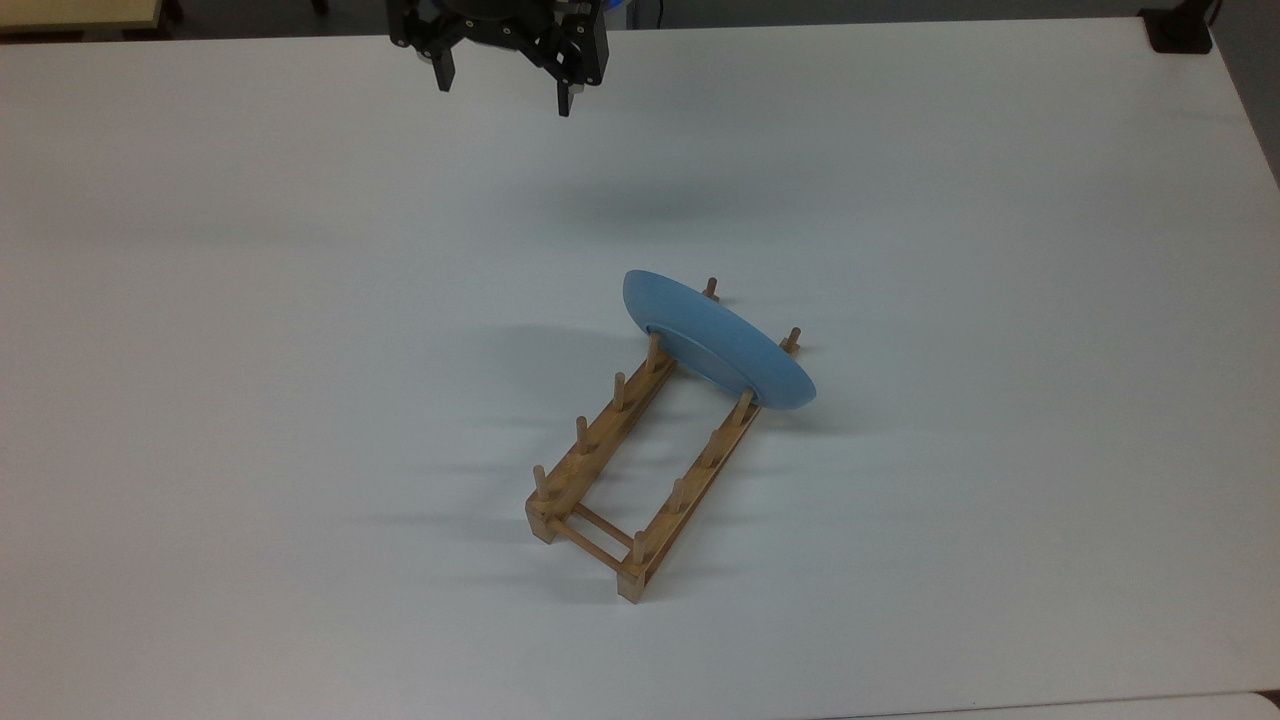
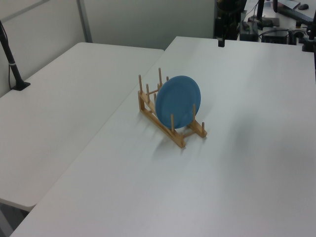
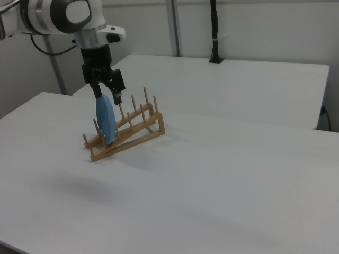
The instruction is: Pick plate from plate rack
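A light-blue plate [image 1: 715, 340] stands on edge, leaning between the pegs near one end of the wooden plate rack [image 1: 600, 435] on the white table [image 1: 300, 300]. My black gripper [image 1: 504, 88] hangs open with nothing between its fingers, at the table's far edge in the top view, well up and to the left of the plate. In the right view the gripper [image 3: 107, 91] is above the table, and its fingertips overlap the top rim of the plate [image 3: 105, 120] in the rack [image 3: 132, 141]. The left view shows the face of the plate [image 2: 177, 101] in the rack [image 2: 178, 139].
Several bare pegs stand along the rest of the rack. A second white table [image 3: 238, 79] adjoins this one, with a black pole [image 3: 214, 32] on it. A black mount [image 1: 1180, 30] sits at the top view's top right corner.
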Available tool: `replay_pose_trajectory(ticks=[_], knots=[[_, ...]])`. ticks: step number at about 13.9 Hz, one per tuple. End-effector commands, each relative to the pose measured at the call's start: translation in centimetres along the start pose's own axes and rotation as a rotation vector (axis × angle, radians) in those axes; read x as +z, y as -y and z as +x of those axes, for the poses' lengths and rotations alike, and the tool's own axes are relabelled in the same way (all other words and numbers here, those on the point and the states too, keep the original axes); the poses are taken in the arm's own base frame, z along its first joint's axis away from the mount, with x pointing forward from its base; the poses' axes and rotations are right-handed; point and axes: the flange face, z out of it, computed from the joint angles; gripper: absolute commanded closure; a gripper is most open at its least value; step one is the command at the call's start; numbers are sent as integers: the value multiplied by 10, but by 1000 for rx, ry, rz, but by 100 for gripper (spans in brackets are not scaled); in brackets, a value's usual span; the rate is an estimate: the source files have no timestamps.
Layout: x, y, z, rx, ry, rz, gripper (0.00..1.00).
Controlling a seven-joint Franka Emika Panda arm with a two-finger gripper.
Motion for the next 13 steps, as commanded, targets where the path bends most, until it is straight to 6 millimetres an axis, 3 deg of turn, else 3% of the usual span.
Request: replay_pose_trajectory(ticks=[1, 13], knots=[[0, 0, -10, -12, 50, 41, 0], [6, 6, -7, -108, 59, 54, 0]])
